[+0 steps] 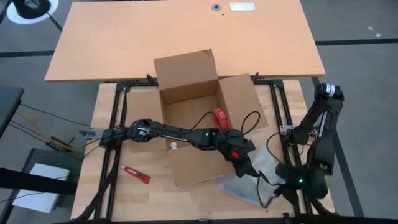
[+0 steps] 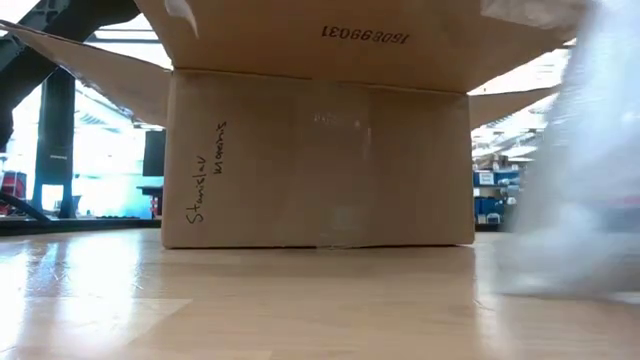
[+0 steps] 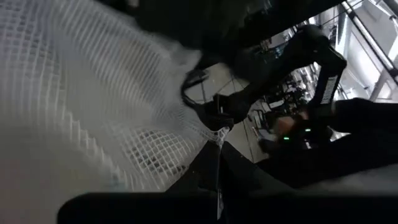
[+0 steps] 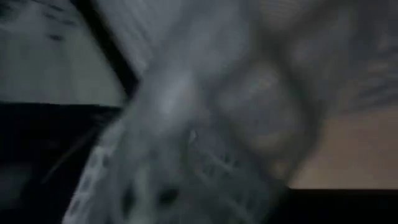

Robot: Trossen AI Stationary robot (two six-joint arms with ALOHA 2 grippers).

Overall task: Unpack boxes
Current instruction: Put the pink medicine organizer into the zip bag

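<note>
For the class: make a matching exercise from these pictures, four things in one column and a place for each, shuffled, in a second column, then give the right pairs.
Things:
1. cardboard box
2. clear plastic bag
3. red-handled tool
4. left gripper

Places:
A. on the table, by the box's left front corner
B. middle of the table, flaps open
C. at the bag, right of the box's front flap
D. front right, outside the box

Pairs: 1-B, 2-D, 3-A, 4-C

Carton (image 1: pixel 199 112): plain brown corrugated cardboard, matt, handwritten ink on side wall. Table (image 1: pixel 124 199): pale wood, smooth, faint sheen in low view. Bag (image 1: pixel 249 183): clear plastic, glossy, crinkled, white mesh pattern in left wrist view. Arms: dark, matt finish. Frame rails (image 1: pixel 115 118): black metal.
</note>
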